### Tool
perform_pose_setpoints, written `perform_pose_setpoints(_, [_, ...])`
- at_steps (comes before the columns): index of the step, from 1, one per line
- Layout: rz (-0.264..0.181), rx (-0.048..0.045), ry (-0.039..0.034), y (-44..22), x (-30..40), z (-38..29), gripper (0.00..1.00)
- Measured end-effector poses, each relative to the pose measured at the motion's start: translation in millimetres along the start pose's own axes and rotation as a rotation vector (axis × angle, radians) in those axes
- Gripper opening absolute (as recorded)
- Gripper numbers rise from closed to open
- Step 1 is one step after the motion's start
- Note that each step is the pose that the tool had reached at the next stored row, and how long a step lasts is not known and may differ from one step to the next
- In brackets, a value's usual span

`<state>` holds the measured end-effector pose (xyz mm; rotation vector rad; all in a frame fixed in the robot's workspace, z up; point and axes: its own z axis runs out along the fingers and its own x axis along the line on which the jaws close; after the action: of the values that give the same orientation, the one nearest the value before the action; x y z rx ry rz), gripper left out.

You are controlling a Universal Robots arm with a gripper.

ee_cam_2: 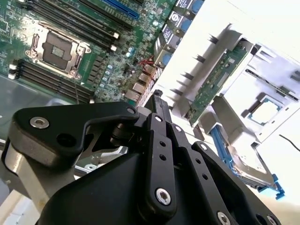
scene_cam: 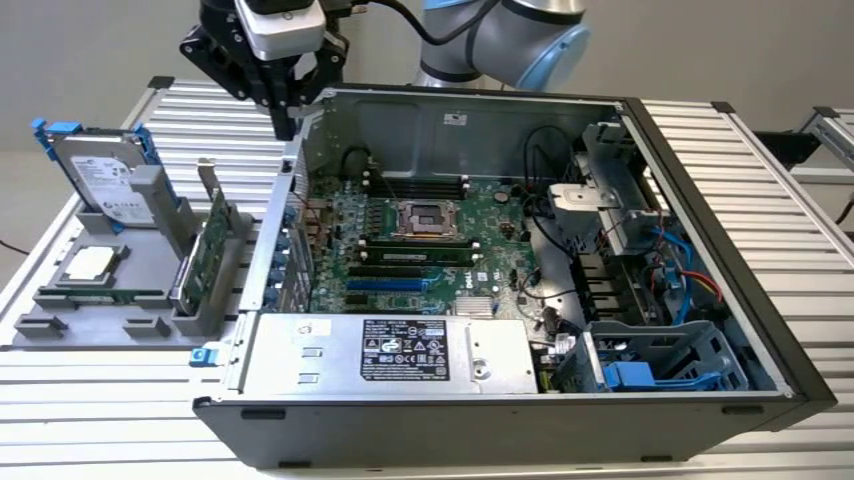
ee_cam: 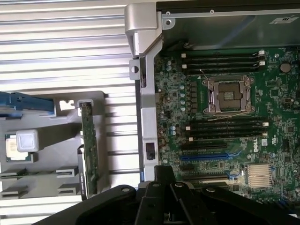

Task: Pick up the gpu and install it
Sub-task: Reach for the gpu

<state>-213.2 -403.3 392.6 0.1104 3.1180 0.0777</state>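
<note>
Now, your claw (scene_cam: pixel 283 128) is closed on nothing, with its fingers pressed together and pointing down. In the exterior view it hangs over the case (scene_cam: pixel 747 260), above the wall at about ten o'clock, and touches nothing. Both wrist views look past the claw's tip (ee_cam_2: pixel 157 96) (ee_cam: pixel 164 171) onto that same wall.

At about six o'clock from the claw in the exterior view, just outside the wall, you'll find the gpu (scene_cam: pixel 211 255). It stands on edge in a slot of the grey tray (scene_cam: pixel 54 330), well clear of the claw. Both wrist views show its green board (ee_cam_2: pixel 213 79) (ee_cam: pixel 89 150) upright in that slot.

The tray holds more:
- A hard drive (scene_cam: pixel 100 175) with blue rails leans upright at the tray's eleven o'clock.
- A processor (scene_cam: pixel 91 263) lies flat in a pocket near the middle.
- A memory stick (scene_cam: pixel 96 294) lies flat just at six o'clock of the processor.

The case lies open on its side. Its motherboard (scene_cam: pixel 414 250) faces up, with the socket (scene_cam: pixel 427 215) near the middle. The power supply (scene_cam: pixel 387 350) fills the six o'clock side. A grey drive cage (scene_cam: pixel 654 365) sits at five o'clock with a blue part inside.

Case and tray both rest on the slatted table (scene_cam: pixel 107 400).
</note>
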Motion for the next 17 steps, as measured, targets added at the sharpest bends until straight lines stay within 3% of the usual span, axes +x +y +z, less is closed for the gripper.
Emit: perform_pose_setpoints(17, [0.000, -0.0007, 0.0000, -2.2, 15.8, -0.4, 0.00])
